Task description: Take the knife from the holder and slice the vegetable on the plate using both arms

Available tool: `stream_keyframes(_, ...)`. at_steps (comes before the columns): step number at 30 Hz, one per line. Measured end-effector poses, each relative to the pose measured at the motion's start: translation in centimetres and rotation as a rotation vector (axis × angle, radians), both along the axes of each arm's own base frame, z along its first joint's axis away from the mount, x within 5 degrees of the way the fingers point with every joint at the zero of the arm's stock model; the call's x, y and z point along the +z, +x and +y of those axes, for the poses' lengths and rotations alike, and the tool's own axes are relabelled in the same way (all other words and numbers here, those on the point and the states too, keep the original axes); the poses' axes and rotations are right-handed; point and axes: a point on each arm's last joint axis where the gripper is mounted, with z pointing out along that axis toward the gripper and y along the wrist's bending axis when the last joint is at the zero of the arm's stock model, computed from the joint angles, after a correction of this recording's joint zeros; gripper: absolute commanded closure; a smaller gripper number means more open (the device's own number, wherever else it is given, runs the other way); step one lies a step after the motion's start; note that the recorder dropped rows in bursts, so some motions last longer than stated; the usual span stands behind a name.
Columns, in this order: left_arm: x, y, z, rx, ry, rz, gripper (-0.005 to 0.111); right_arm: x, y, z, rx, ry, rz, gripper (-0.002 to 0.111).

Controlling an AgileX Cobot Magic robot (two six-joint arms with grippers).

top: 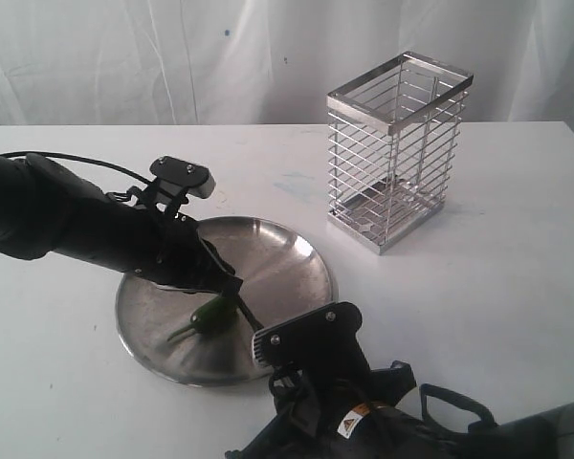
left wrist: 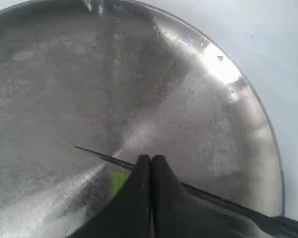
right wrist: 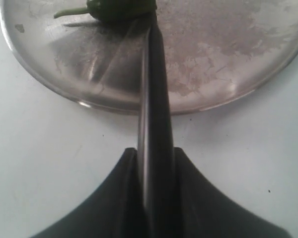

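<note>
One steel plate, one green chili, one black knife and one wire holder, far right, are counted. Two arms are seen: left arm, right arm.

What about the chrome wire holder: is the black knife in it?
No; the right pincer holds the slim black knife, blade reaching over the round steel plate to the green chili.

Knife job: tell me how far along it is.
Done: the knife is out of the holder, clamped in the right pincer. In hand: the shut left pincer rests on the chili on the plate, blade against it. Left: the slice; the chili looks uncut.
</note>
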Motion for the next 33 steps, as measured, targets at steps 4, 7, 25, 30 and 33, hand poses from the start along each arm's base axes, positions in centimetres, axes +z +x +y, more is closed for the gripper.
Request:
stream_keyframes(4,0.0,0.0,0.0,-0.001,0.001,-0.001,0.107,0.1,0.0,0.0,0.004,0.002,-0.008,0.108)
stream_keyframes(7,0.0,0.0,0.0,-0.003,0.002,-0.002,0.107,0.6,0.0,0.0,0.015,0.005,-0.025,0.108)
stream_keyframes(25,0.0,0.0,0.0,-0.003,0.002,-0.002,0.107,0.4,0.0,0.0,0.030,-0.012,-0.026,0.108)
stream_keyframes(30,0.0,0.0,0.0,-0.003,0.002,-0.002,0.107,0.5,0.1,0.1,0.030,-0.007,-0.030,0.108)
stream_keyframes(33,0.0,0.0,0.0,-0.003,0.002,-0.002,0.107,0.5,0.1,0.1,0.030,-0.007,-0.030,0.108)
